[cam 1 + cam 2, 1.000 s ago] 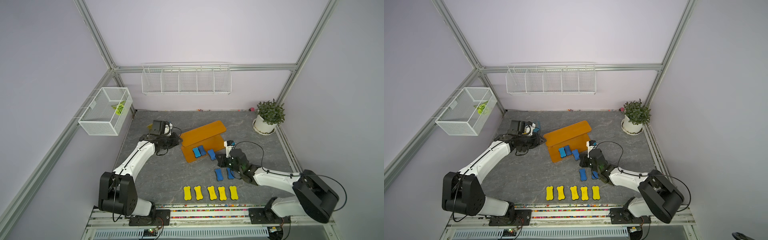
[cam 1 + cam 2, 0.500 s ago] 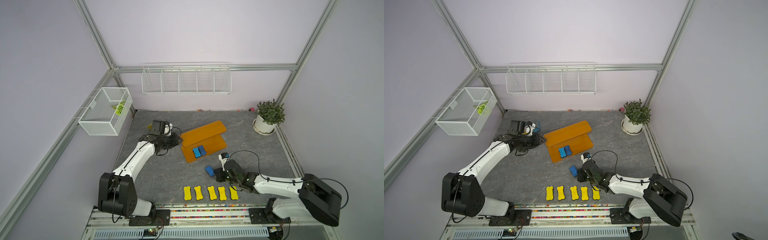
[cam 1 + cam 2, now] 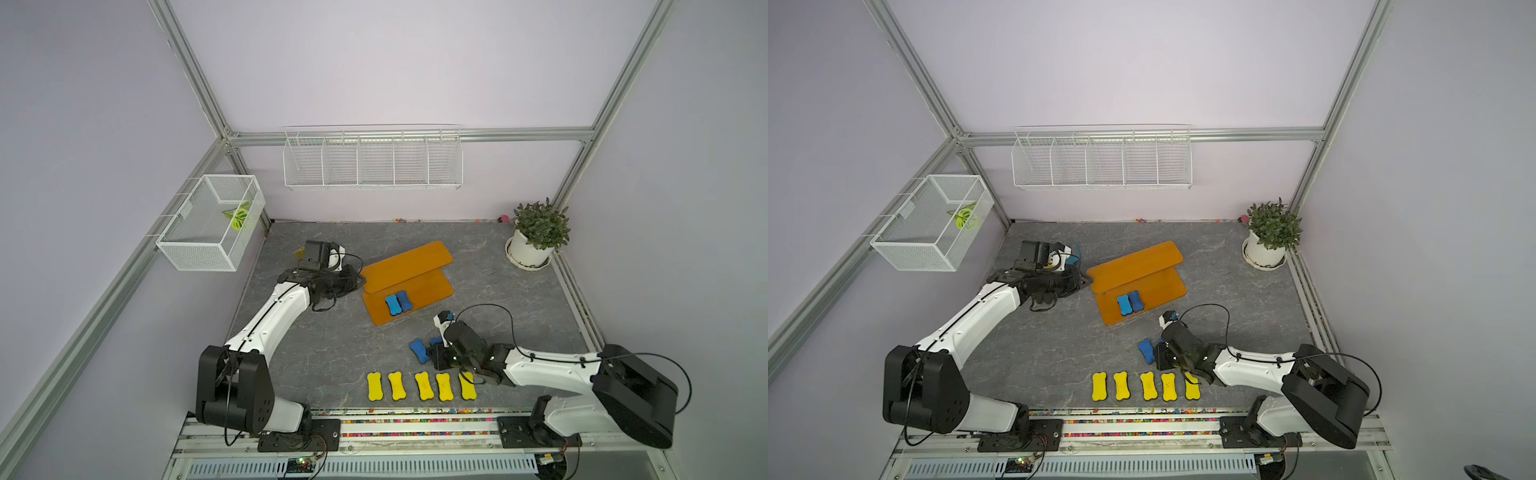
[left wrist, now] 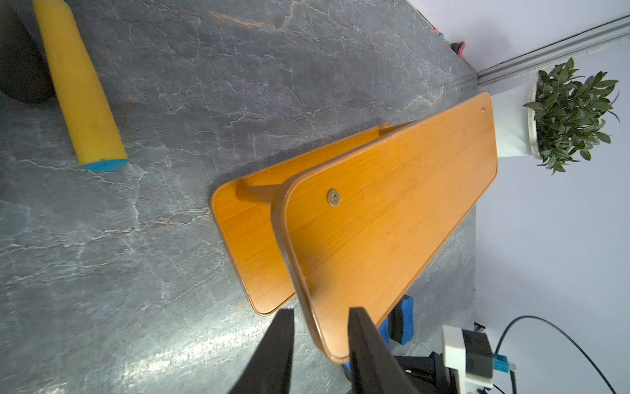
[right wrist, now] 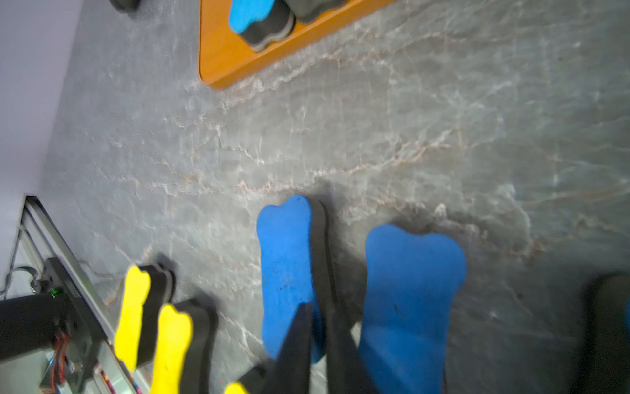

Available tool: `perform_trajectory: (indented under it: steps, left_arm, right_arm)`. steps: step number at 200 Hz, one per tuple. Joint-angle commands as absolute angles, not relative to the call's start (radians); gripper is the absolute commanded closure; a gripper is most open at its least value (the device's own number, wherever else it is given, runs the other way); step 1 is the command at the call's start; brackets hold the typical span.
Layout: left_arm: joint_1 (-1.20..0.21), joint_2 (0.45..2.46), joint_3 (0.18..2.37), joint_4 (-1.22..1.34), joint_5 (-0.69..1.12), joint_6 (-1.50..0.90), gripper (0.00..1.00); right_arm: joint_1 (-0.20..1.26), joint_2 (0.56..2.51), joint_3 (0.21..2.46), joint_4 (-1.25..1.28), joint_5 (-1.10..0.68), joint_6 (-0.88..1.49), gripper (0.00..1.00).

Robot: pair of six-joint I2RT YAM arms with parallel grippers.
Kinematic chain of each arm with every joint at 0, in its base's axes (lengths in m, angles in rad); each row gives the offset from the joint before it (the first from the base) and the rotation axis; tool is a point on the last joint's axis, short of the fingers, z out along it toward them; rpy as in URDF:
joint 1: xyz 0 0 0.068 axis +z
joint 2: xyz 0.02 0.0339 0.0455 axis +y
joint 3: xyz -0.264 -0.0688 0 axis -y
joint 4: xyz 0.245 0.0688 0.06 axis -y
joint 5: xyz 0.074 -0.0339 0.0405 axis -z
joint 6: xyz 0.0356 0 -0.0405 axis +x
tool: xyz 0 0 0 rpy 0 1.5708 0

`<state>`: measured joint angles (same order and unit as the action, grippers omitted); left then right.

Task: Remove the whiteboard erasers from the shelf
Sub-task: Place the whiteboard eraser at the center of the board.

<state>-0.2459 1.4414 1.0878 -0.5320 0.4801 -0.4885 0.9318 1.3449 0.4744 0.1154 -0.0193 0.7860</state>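
The orange-brown shelf (image 3: 407, 266) (image 3: 1138, 262) stands mid-table with two blue whiteboard erasers (image 3: 398, 303) (image 3: 1130, 303) on its lower board. My left gripper (image 4: 320, 312) (image 3: 358, 284) is shut on the left end of the shelf's top board (image 4: 392, 204). My right gripper (image 5: 318, 314) (image 3: 434, 357) is shut on a blue eraser (image 5: 286, 266) (image 3: 419, 350) lying about flat on the table, one finger on each face. A second blue eraser (image 5: 412, 290) lies flat beside it. Several yellow erasers (image 3: 419, 385) (image 3: 1146, 385) lie in a row near the front edge.
A potted plant (image 3: 536, 237) stands at the back right corner. A wire basket (image 3: 208, 224) hangs on the left wall and a wire rack (image 3: 372, 160) on the back wall. A yellow, blue-tipped cylinder (image 4: 80, 88) lies behind the left arm. A rail (image 3: 415, 415) runs along the front.
My right arm carried one blue eraser off the shelf's lower board down to the table left of the other blue ones. The left arm has not moved.
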Motion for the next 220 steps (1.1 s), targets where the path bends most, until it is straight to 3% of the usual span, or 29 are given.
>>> perform_trajectory:
  steps: [1,44,220]
  left_arm:
    - [-0.244,1.429,1.086,-0.531,0.494,-0.485,0.68]
    - [-0.244,1.431,1.086,-0.532,0.490,-0.485,0.68]
    - [-0.245,1.437,1.086,-0.531,0.482,-0.486,0.67]
  right_arm:
    - [0.943,1.319,0.486,0.050,-0.038,0.783,0.75]
    - [0.950,1.345,0.506,0.049,-0.073,0.775,0.69]
    - [0.962,1.378,0.529,0.061,-0.124,0.747,0.68]
